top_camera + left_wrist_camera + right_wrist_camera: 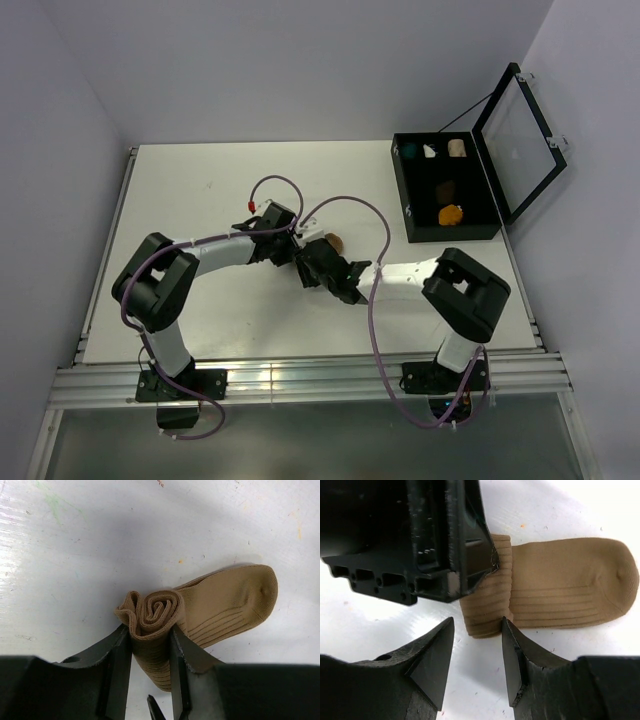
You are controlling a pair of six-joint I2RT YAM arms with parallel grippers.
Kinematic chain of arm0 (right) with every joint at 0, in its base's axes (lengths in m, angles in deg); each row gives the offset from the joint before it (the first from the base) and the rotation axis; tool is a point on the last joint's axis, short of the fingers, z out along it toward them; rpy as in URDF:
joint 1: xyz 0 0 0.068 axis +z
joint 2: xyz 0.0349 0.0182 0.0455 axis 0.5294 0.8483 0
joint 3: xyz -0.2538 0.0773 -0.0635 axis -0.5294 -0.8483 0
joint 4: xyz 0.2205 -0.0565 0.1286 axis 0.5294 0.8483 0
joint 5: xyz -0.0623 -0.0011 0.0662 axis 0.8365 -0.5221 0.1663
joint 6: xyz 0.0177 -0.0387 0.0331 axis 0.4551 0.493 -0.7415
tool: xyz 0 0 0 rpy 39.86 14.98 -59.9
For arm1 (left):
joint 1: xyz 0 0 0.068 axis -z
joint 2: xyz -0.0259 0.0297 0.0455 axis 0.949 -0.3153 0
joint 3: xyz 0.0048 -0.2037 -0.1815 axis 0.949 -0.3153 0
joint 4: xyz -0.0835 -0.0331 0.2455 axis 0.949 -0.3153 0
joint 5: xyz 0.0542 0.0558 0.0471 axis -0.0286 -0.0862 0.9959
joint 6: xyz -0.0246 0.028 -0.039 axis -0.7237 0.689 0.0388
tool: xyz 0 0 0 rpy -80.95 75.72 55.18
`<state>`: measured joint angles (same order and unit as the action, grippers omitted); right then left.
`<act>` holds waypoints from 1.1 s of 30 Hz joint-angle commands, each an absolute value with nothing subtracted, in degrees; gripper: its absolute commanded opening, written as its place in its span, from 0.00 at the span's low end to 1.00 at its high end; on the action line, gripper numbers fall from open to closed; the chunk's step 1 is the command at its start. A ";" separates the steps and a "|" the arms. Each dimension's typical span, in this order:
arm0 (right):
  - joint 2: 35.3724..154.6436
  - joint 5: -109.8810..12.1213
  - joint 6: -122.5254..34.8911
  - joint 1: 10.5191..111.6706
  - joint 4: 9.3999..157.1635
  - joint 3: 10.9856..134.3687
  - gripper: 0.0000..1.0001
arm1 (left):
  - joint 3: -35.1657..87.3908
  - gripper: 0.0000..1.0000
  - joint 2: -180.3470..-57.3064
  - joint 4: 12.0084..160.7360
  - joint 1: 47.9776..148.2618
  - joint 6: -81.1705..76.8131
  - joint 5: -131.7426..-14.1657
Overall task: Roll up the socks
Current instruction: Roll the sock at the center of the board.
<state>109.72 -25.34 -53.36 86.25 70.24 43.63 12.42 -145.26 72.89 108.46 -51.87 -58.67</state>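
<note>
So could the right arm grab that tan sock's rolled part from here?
Probably yes: the right gripper is open, with the rolled end of the tan sock right at its fingertips. The left gripper clamps the roll just beside it, so room is tight.

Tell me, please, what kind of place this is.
Probably a robotics lab test cell. A left arm and a right arm are mounted on an aluminium rail at the edge of a white table, and plain pale walls close it in.
</note>
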 commanded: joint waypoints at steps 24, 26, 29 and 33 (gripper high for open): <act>120.45 -14.69 -47.02 90.59 66.87 47.15 0.45 | 11.78 0.36 -146.34 67.57 108.97 -50.10 -60.74; 120.80 -15.75 -48.42 90.07 67.57 46.62 0.32 | 11.69 0.36 -145.90 67.48 109.06 -50.19 -60.65; 120.63 -18.29 -50.88 88.05 68.80 45.47 0.07 | 11.51 0.39 -144.94 67.48 109.06 -50.54 -60.56; 119.93 -27.51 -53.43 84.54 69.42 43.63 0.00 | 11.16 0.52 -142.92 67.74 109.06 -51.50 -59.51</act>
